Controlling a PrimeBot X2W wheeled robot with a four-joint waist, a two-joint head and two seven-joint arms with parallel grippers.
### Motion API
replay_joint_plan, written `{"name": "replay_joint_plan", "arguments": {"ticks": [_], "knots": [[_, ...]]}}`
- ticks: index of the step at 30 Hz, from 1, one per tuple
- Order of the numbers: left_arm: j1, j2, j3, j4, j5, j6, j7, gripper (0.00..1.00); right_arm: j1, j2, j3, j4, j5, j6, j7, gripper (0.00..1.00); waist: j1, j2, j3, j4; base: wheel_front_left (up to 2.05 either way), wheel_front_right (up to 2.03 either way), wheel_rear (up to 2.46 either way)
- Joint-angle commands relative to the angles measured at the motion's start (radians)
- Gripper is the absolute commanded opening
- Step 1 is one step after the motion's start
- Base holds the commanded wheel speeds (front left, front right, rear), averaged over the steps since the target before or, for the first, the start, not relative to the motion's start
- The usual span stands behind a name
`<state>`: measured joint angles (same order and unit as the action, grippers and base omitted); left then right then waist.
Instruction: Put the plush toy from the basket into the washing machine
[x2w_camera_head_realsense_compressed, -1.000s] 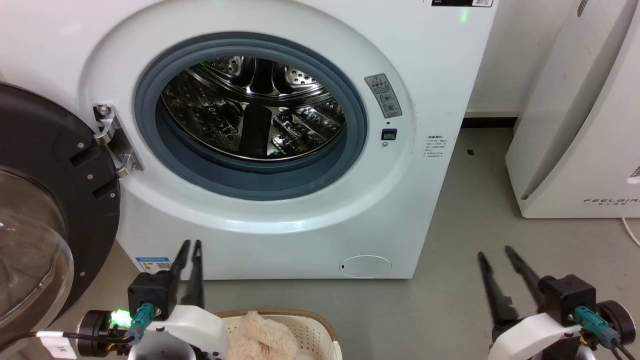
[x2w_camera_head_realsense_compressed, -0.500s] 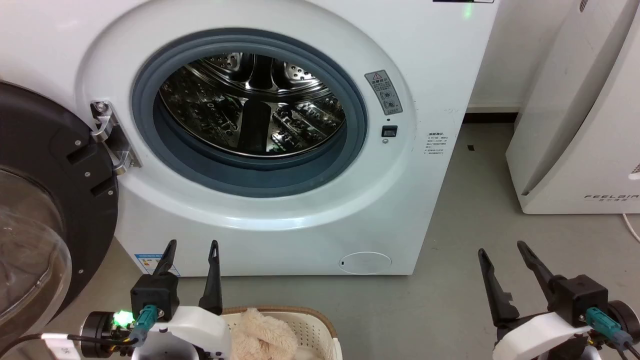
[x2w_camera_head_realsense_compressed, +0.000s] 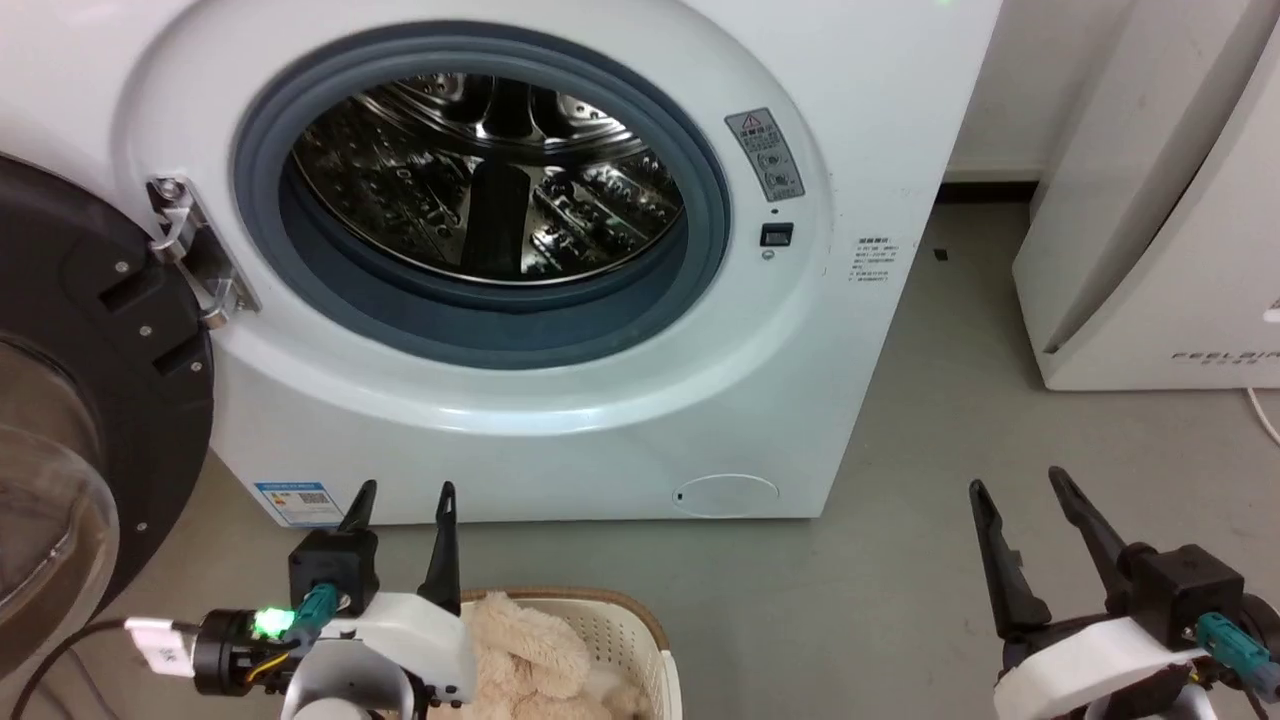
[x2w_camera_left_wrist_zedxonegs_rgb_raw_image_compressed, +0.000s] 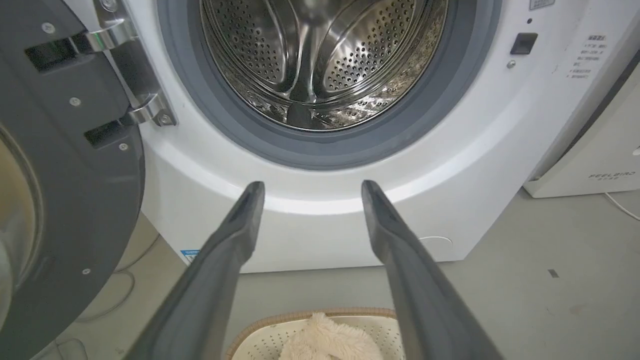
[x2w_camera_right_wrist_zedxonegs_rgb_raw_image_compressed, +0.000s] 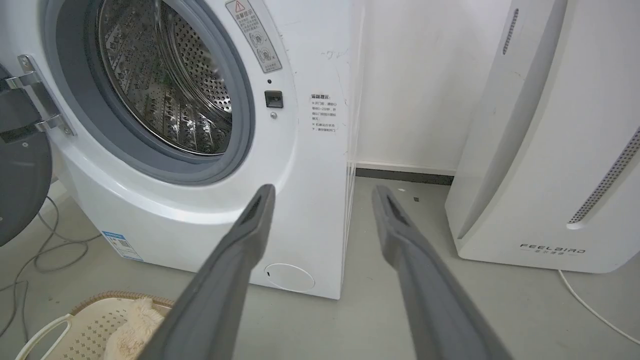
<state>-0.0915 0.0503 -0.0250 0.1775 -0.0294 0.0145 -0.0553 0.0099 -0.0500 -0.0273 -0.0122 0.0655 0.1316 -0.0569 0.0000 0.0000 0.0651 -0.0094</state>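
Observation:
The fluffy cream plush toy (x2w_camera_head_realsense_compressed: 525, 650) lies in the cream perforated basket (x2w_camera_head_realsense_compressed: 620, 635) on the floor at the bottom middle of the head view, and pokes up as the plush toy (x2w_camera_left_wrist_zedxonegs_rgb_raw_image_compressed: 327, 340) between my left fingers. The white washing machine (x2w_camera_head_realsense_compressed: 560, 420) stands just beyond, its steel drum (x2w_camera_head_realsense_compressed: 490, 180) bare and its black-rimmed door (x2w_camera_head_realsense_compressed: 90, 380) swung wide to the left. My left gripper (x2w_camera_head_realsense_compressed: 402, 492) is open above the basket's left rim, holding nothing. My right gripper (x2w_camera_head_realsense_compressed: 1017, 482) is open over the floor, well right of the basket.
A white appliance marked FEELAIR (x2w_camera_head_realsense_compressed: 1170, 200) stands against the wall to the right of the washer, with a white cable (x2w_camera_head_realsense_compressed: 1262, 415) beside it. Grey floor (x2w_camera_head_realsense_compressed: 920, 560) stretches between the washer and that unit. Cables (x2w_camera_right_wrist_zedxonegs_rgb_raw_image_compressed: 35, 250) lie on the floor below the door.
The head view has tilted down, so the washer sits higher in frame and more of the basket and plush toy shows. My left gripper went from nearly shut to open; the right gripper went from about half open to fully open.

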Motion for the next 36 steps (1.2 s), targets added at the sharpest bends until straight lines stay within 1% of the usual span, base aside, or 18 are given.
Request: {"name": "replay_joint_plan", "arguments": {"ticks": [1, 8, 9, 10, 17, 22, 36], "knots": [[-0.026, 0.003, -0.005, 0.028, -0.004, -0.005, -0.01, 1.0, -0.026, 0.0, -0.004, -0.007, 0.01, 0.0, -0.01, 1.0, 0.0, 0.0, 0.011, -0.003, 0.0, 0.0, 0.0], [-0.087, 0.007, -0.018, 0.157, -0.013, -0.023, -0.024, 1.0, -0.05, 0.0, -0.015, -0.015, 0.024, 0.0, -0.024, 1.0, 0.0, 0.0, 0.058, -0.011, 0.0, 0.0, 0.0], [-0.114, 0.007, -0.023, 0.211, -0.019, -0.029, -0.027, 1.0, -0.06, 0.0, -0.019, -0.02, 0.029, 0.0, -0.03, 1.0, 0.0, 0.0, 0.082, -0.013, 0.0, 0.0, 0.0], [-0.123, 0.007, -0.025, 0.228, -0.02, -0.031, -0.026, 1.0, -0.063, 0.0, -0.02, -0.021, 0.03, 0.0, -0.032, 1.0, 0.0, 0.0, 0.091, -0.014, 0.0, 0.0, 0.0], [-0.175, 0.011, -0.034, 0.324, -0.036, -0.043, -0.01, 1.0, -0.092, 0.0, -0.024, -0.033, 0.042, 0.0, -0.047, 1.0, 0.0, 0.0, 0.153, -0.024, 0.0, 0.0, 0.0], [-0.203, 0.013, -0.041, 0.381, -0.049, -0.051, 0.027, 1.0, -0.113, 0.0, -0.027, -0.043, 0.051, 0.0, -0.057, 1.0, 0.0, 0.0, 0.199, -0.032, 0.0, 0.0, 0.0], [-0.296, 0.024, -0.083, 0.527, -0.059, -0.041, 0.098, 1.0, -0.177, 0.0, -0.042, -0.077, 0.07, -0.001, -0.086, 1.0, 0.0, 0.0, 0.365, -0.043, 0.0, 0.0, 0.0]]}}
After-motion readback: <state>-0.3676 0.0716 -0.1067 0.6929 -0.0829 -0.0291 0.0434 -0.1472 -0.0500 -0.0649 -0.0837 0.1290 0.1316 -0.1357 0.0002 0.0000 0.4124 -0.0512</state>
